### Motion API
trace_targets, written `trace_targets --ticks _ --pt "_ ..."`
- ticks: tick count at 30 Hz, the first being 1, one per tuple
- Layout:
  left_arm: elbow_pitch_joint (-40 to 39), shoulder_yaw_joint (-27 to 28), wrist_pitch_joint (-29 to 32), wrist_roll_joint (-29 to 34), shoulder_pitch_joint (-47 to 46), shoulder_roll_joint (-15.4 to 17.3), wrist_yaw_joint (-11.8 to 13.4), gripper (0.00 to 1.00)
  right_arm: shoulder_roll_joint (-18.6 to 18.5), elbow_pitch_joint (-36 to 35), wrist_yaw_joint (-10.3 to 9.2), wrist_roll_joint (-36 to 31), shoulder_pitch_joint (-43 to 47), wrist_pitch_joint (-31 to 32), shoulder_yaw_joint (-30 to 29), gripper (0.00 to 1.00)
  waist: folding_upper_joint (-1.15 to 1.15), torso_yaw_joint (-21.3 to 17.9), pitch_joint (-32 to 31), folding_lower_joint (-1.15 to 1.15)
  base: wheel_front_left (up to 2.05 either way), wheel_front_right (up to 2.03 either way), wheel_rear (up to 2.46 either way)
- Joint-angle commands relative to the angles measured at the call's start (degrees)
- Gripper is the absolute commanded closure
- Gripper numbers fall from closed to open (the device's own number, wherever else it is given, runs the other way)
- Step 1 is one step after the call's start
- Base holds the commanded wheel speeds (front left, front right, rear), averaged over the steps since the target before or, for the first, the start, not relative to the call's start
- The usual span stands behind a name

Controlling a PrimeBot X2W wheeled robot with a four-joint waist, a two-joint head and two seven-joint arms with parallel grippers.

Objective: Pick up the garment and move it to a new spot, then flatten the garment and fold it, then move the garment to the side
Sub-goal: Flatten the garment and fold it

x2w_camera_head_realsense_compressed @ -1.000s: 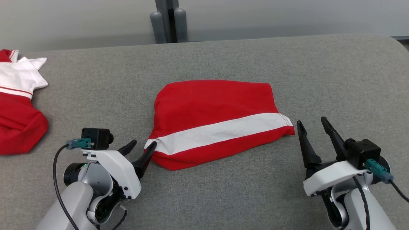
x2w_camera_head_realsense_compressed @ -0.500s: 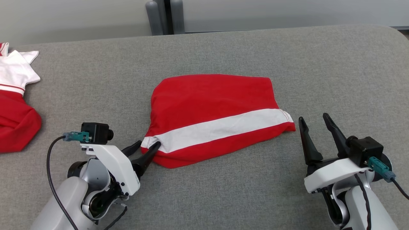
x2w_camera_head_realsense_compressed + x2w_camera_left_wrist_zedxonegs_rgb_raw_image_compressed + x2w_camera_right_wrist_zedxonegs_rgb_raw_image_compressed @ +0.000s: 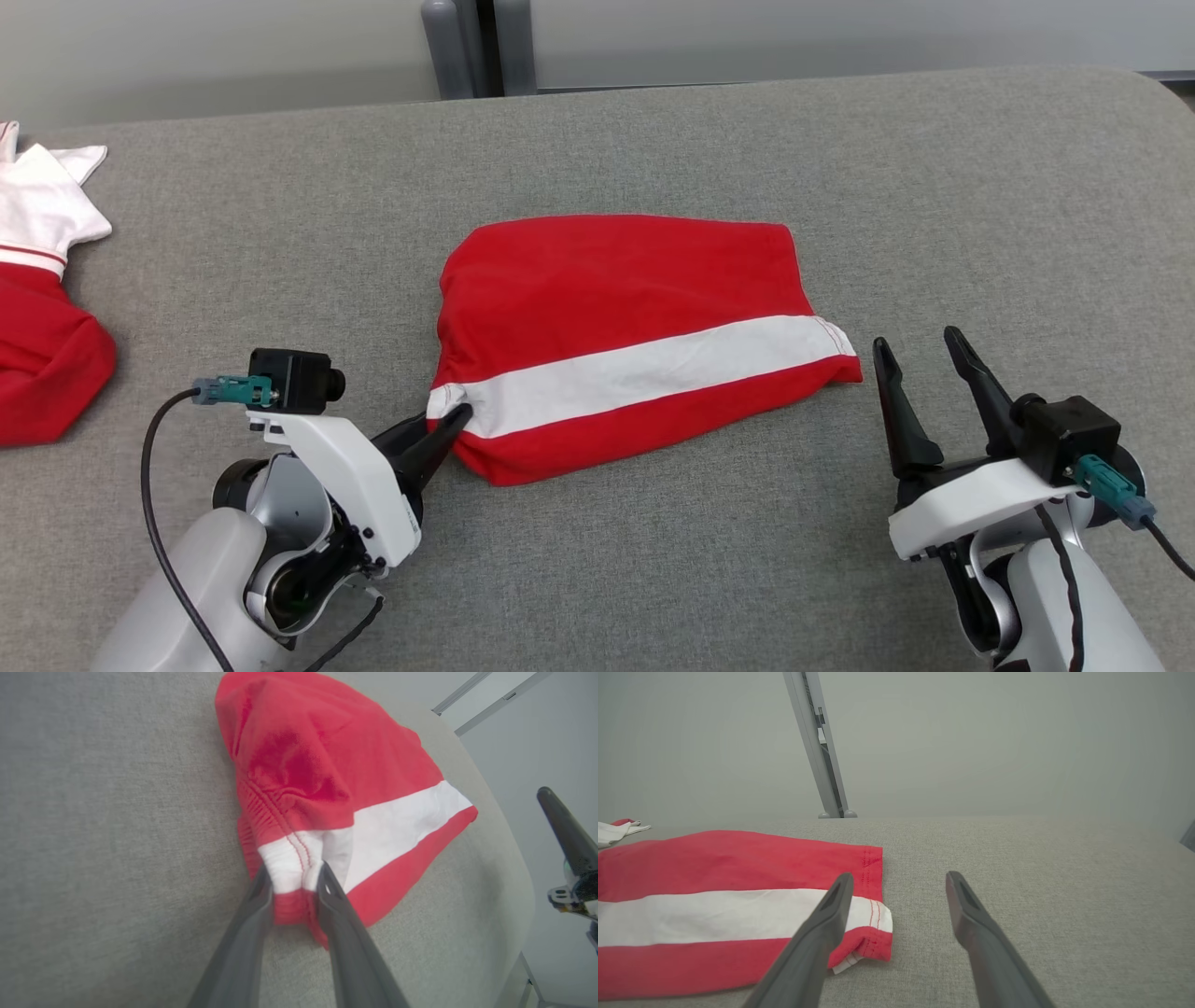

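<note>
Folded red garment (image 3: 635, 345) lies mid-surface (image 3: 653, 579). Left gripper (image 3: 446, 425) at its near-left corner. The left wrist view resolves the fingers (image 3: 252, 919) closing on the bunched white band (image 3: 289, 858). Right gripper (image 3: 920, 341) spread apart, just off the near-right corner.

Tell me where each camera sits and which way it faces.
Head view: on the head, facing forward and down at the garment on the grey table; left gripper and right gripper show.
Left wrist view: on the left wrist, facing along its fingers, which are closing on the garment's edge.
Right wrist view: on the right wrist, facing low across the table; its fingers stand open beside the garment.
Shared: all three show the garment.
</note>
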Motion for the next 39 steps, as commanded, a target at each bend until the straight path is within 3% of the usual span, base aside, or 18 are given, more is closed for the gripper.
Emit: trace_targets --ticks 1,5,6,8,20,28,39 --pt "-0.3 0.0 -0.7 -0.1 -1.2 0.6 -0.2 0.61 -0.3 0.3 0.01 -0.2 -0.6 -0.3 -0.2 0.00 0.00 0.1 0.0 0.00 0.00 0.00 0.00" --pt "-0.5 0.0 -1.4 -0.2 -1.3 0.8 -0.3 0.61 -0.3 0.4 0.01 0.0 -0.7 -0.3 -0.1 0.00 0.00 0.2 0.0 0.00 0.00 0.00 0.00" --pt "-0.7 0.1 -1.9 -0.1 -1.4 0.9 -0.3 0.69 -0.3 0.4 0.01 0.1 -0.7 -0.3 0.0 0.00 0.00 0.2 0.0 0.00 0.00 0.00 0.00" --pt "-0.7 0.6 -3.2 0.3 -1.4 0.9 -0.4 1.00 -0.3 0.6 0.01 0.2 -0.7 -0.3 0.0 0.00 0.00 0.3 0.0 0.00 0.00 0.00 0.00" --pt "-1.0 -0.7 -8.0 1.2 0.9 0.0 -0.4 1.00 -0.3 8.9 0.01 -1.4 -6.0 4.6 -0.9 0.00 0.00 2.6 0.2 0.00 0.00 0.00 0.00" --pt "0.3 -2.6 -9.5 2.3 -0.3 -1.5 -0.5 1.00 -0.6 16.9 0.01 3.6 -11.7 12.2 2.2 0.00 0.00 4.2 0.4 0.00 0.00 0.00 0.00" --pt "1.8 -4.0 -10.3 1.9 -1.3 -1.4 -0.5 1.00 -2.6 21.0 0.01 10.7 -15.8 20.1 8.0 0.00 0.00 4.5 0.4 0.00 0.00 0.00 0.00"
